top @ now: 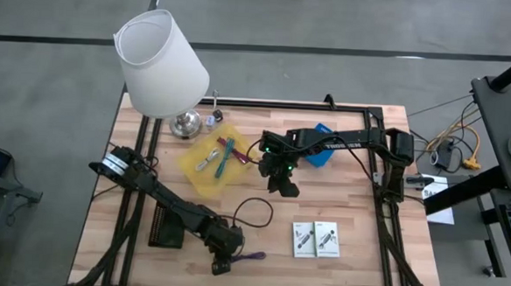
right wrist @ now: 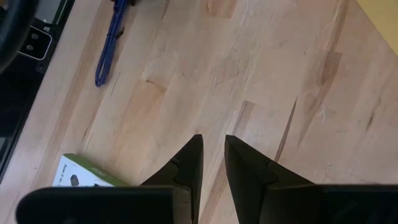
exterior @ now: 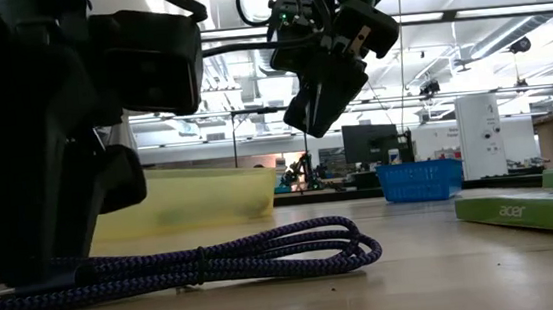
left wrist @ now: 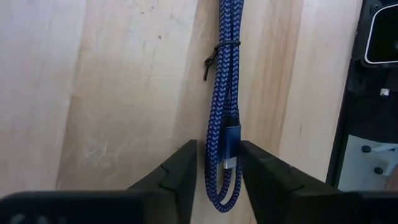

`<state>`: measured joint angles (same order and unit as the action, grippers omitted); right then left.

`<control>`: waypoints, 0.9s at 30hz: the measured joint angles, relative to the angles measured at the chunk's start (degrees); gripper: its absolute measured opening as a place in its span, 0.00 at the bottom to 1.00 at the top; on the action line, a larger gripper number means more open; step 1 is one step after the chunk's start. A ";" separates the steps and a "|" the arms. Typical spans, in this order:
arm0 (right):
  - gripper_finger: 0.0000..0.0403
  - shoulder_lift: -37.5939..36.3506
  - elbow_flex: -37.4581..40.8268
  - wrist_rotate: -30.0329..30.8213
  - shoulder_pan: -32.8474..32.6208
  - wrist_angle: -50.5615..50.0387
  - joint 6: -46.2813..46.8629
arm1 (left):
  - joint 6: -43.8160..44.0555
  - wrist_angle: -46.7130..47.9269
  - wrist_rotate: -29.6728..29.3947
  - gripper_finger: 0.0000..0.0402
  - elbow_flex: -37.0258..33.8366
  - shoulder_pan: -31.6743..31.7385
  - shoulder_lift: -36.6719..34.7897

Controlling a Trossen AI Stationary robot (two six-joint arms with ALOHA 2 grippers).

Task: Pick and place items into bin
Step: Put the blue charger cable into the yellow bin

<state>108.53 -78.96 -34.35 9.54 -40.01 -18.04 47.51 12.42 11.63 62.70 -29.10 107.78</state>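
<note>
Left gripper [left wrist: 213, 163] is sitting low at the near edge of the table, its fingers [left wrist: 180, 171] parted just wide enough to straddle the coiled purple cable [left wrist: 225, 93]; they are flanking the cable's plug end without yet pressing on it, so I am holding nothing. The cable is lying flat on the wood, bundled by a thin tie, well apart from the yellow bin [top: 210, 165]. Risk as I am judging it: the bundle is floppy and long, so closing on the plug end alone may be lifting only one strand while the rest is dragging, snagging on the table frame, or slipping out during the carry. Right gripper [top: 281, 181] is hovering above the table's middle near the bin, fingers nearly together and empty; both arms converging on the bin could be colliding. Two white packets [top: 315, 239] are waiting untouched nearby.
</note>
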 joint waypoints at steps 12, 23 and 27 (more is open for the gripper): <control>0.14 0.00 0.00 0.00 0.00 0.23 -0.44 | 0.09 -0.07 2.10 0.04 -0.26 0.00 -0.07; 0.14 0.00 0.00 0.00 0.00 0.29 -0.40 | -0.41 0.52 1.77 0.06 0.18 0.24 -4.00; 0.14 0.00 0.00 0.02 0.16 -1.16 -1.54 | -0.55 0.87 0.06 0.06 0.04 0.83 -6.08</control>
<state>108.53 -78.96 -34.33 9.70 -41.17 -19.58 46.95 13.28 11.69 62.74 -28.27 101.70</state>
